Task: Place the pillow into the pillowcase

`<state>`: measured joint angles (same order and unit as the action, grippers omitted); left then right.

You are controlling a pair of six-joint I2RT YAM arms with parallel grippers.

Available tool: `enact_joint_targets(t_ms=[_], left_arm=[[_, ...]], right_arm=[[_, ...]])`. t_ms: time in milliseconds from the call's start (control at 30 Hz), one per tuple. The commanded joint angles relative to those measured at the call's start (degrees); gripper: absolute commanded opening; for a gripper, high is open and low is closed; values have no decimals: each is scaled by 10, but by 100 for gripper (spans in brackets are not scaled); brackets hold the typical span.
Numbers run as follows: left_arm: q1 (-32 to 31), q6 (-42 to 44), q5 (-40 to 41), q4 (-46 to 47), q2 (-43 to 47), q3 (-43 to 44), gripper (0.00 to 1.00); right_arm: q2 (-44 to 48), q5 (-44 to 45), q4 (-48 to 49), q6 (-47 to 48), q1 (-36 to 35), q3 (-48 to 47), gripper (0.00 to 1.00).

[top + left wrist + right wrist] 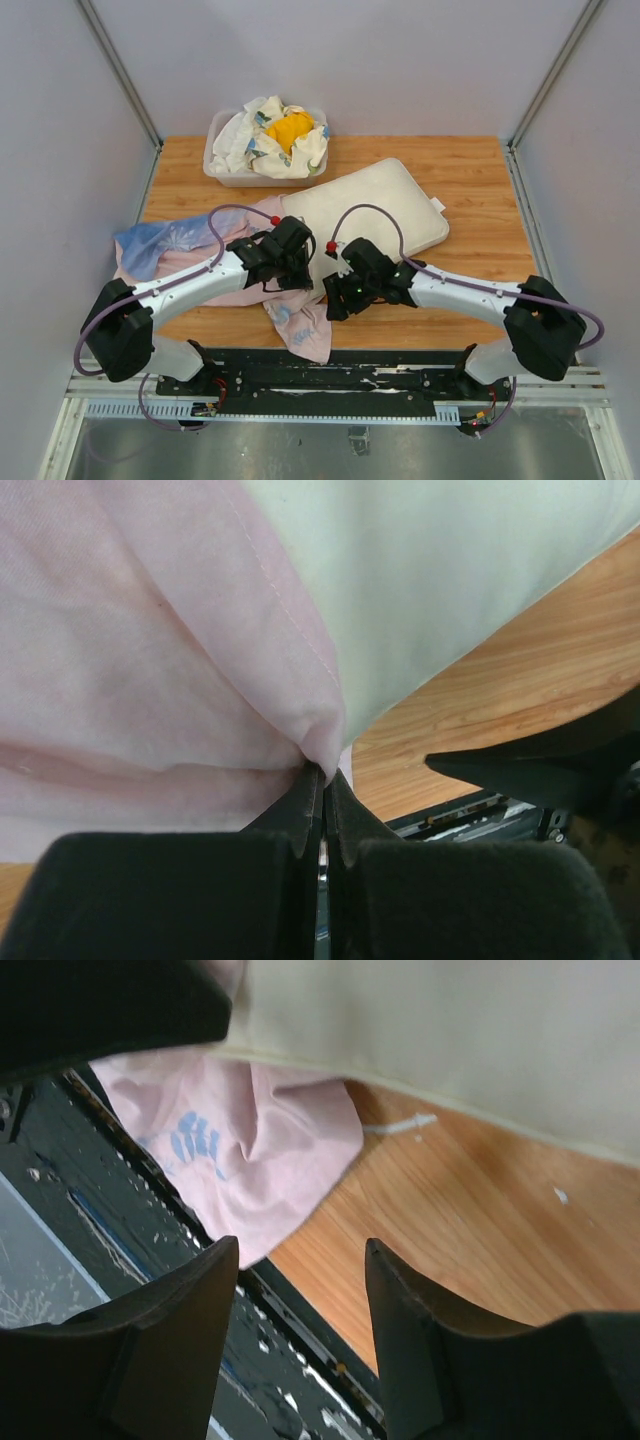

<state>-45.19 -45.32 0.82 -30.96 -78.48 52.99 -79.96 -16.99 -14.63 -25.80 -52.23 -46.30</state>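
The task looked barely begun. The pillow lay slantwise on the table, right of centre, almost all of its cream top bare. The pillowcase was spread flat and rumpled to the pillow's left under the left arm, with one flap hanging over the table's near edge. The left gripper was clenched on a pinch of the pink hem right at the pillow's near-left corner. In the left wrist view that hem lay against the cream fabric, though it could not be told whether the corner had entered the mouth. The right gripper hung with its jaws apart and nothing between them, just above the near edge, close to the pillow's rim and the hanging flap. By that reading, one side of the opening was held, while the other side was yet to be taken and the whole pillow yet to be drawn inside. By count there were one pillow, one pillowcase and two grippers. There was also one bin at the back, holding one yellow cloth among floral cloths too bunched to number.
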Motion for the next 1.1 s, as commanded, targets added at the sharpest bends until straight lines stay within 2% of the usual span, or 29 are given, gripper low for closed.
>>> enact_joint_targets(t_ms=[0, 367, 433, 567, 600, 833, 1067], left_arm=[[2, 7, 6, -6, 13, 12, 0], [2, 4, 16, -20, 27, 14, 0], [2, 4, 16, -21, 28, 14, 0], [2, 2, 16, -22, 31, 15, 0], [2, 2, 15, -23, 31, 15, 0], [2, 7, 19, -26, 29, 20, 0], [3, 7, 13, -13, 24, 8, 0]], right_arm=[[-43, 9, 104, -32, -19, 5, 55], [-157, 29, 130, -41, -34, -26, 55], [-166, 32, 131, -41, -39, -29, 44], [-172, 47, 107, -46, -44, -37, 3], [-168, 57, 96, -46, -44, -37, 1], [-91, 165, -28, -39, -32, -29, 1], [-35, 248, -139, -13, 45, -35, 1]])
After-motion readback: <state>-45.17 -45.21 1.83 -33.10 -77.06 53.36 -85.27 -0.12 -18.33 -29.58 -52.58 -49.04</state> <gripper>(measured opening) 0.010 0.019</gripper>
